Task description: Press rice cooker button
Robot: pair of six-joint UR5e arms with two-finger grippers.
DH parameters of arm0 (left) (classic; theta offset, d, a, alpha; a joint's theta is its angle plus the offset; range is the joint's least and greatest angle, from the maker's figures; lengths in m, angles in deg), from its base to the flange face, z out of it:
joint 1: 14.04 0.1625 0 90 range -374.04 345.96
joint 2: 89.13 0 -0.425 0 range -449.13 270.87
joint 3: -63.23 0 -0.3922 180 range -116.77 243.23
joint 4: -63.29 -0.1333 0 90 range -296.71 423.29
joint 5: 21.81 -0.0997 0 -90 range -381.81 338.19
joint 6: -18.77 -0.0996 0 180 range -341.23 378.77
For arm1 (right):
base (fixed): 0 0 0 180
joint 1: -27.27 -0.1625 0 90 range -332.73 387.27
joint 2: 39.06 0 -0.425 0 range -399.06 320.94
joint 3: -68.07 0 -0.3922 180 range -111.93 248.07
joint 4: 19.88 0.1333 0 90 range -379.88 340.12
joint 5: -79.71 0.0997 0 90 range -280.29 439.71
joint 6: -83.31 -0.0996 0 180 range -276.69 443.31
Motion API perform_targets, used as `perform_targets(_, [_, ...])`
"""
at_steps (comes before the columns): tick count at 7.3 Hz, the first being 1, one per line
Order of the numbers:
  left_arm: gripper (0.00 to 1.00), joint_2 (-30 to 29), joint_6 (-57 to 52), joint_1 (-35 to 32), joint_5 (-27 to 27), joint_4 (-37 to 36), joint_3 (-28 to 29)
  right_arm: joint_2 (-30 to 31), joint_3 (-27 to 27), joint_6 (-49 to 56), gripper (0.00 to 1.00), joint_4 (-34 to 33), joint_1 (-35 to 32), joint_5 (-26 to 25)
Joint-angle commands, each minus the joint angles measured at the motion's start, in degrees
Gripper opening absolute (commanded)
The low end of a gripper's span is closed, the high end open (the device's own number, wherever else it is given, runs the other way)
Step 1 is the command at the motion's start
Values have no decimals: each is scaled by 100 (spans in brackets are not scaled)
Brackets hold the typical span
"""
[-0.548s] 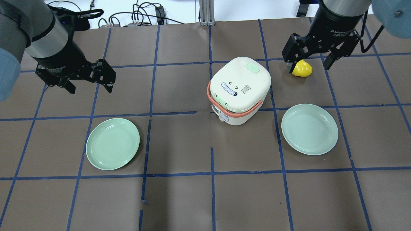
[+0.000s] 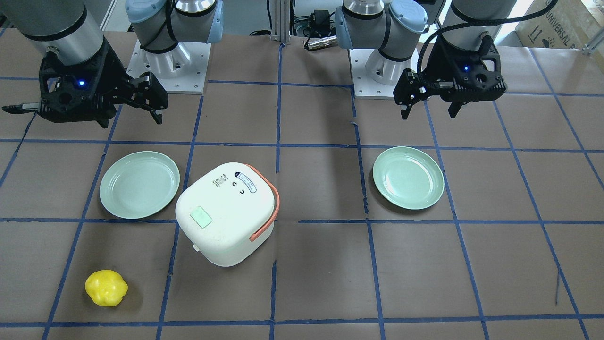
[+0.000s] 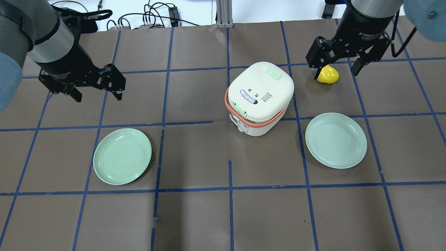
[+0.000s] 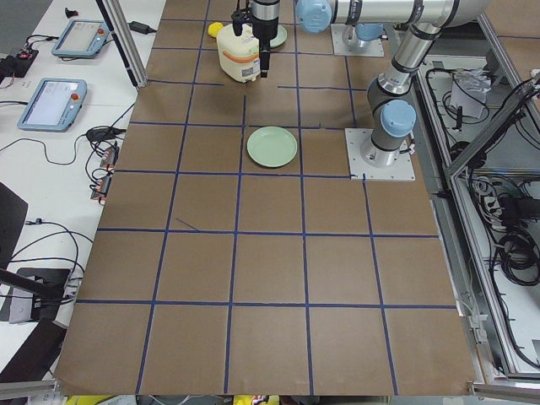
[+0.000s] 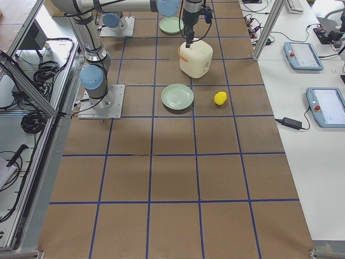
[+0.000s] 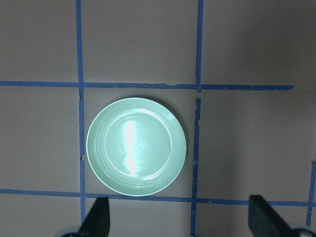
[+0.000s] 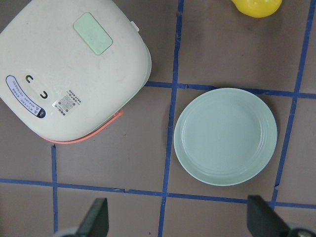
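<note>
The cream-white rice cooker point(image 3: 259, 97) stands mid-table with its lid shut and its salmon-orange handle point(image 3: 254, 122) down. A mint-green button point(image 3: 274, 73) sits on the far part of the lid, and it also shows in the front view point(image 2: 200, 216) and the right wrist view point(image 7: 93, 32). My right gripper point(image 3: 335, 71) hangs open and empty high above the table, to the right of the cooker point(image 7: 74, 74). My left gripper point(image 3: 97, 94) hangs open and empty, well left of the cooker, and it also shows in the front view point(image 2: 429, 113).
Two pale-green plates lie on the brown mat, one front-left point(image 3: 122, 156) and one to the right of the cooker point(image 3: 336, 140). A yellow lemon-like fruit point(image 3: 328, 74) lies beyond the right plate. The left wrist view shows only the left plate point(image 6: 136, 146).
</note>
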Motion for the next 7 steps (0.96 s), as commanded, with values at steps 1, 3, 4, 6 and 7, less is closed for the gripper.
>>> perform_targets(1, [100, 0, 0, 0, 0, -2, 0, 0, 15, 0, 89, -9, 0, -11])
perform_targets(3, [100, 0, 0, 0, 0, -2, 0, -52, 6, -87, 31, -393, 0, 24])
perform_targets(4, [100, 0, 0, 0, 0, 7, 0, -70, -3, -88, 8, -456, 0, 68])
perform_targets(6, [100, 0, 0, 0, 0, -2, 0, -184, 6, -79, 7, -518, -9, 86])
perform_targets(7, [100, 0, 0, 0, 0, -2, 0, -376, 23, -88, 7, -580, -26, 269])
